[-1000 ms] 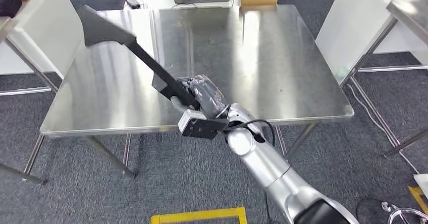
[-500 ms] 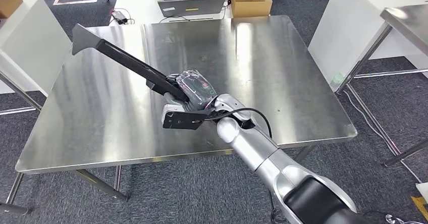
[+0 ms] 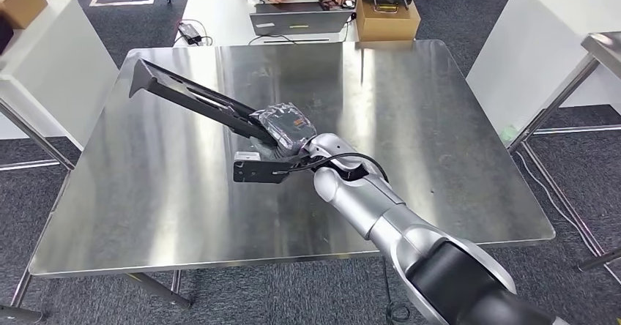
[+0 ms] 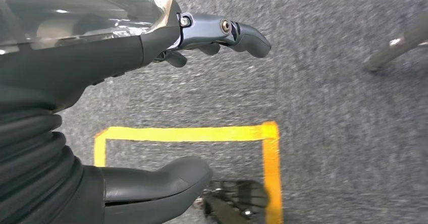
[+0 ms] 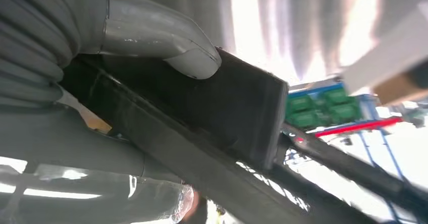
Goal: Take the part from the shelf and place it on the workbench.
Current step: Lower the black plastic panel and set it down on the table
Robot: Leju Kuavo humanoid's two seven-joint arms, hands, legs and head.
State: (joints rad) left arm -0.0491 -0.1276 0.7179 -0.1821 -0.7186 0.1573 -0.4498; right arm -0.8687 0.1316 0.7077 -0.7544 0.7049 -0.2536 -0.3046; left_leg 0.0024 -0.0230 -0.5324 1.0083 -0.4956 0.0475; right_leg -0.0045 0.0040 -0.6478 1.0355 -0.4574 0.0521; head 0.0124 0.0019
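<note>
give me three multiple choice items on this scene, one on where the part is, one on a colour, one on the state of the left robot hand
1. Where is the long part?
A. lying on the floor
B. held over the steel workbench by the right robot hand
C. on the white table beside the laptop

2. What colour is the tape outline on the floor in the left wrist view?
A. yellow
B. red
C. green

3. What state is the left robot hand in?
A. gripping the part
B. holding a box
C. holding nothing, thumb and fingers apart

Answers:
1 B, the head view shows the right robot hand gripping one end while the part reaches across the workbench.
2 A, the taped corner on the grey carpet is yellow.
3 C, only carpet shows between thumb and fingers.
</note>
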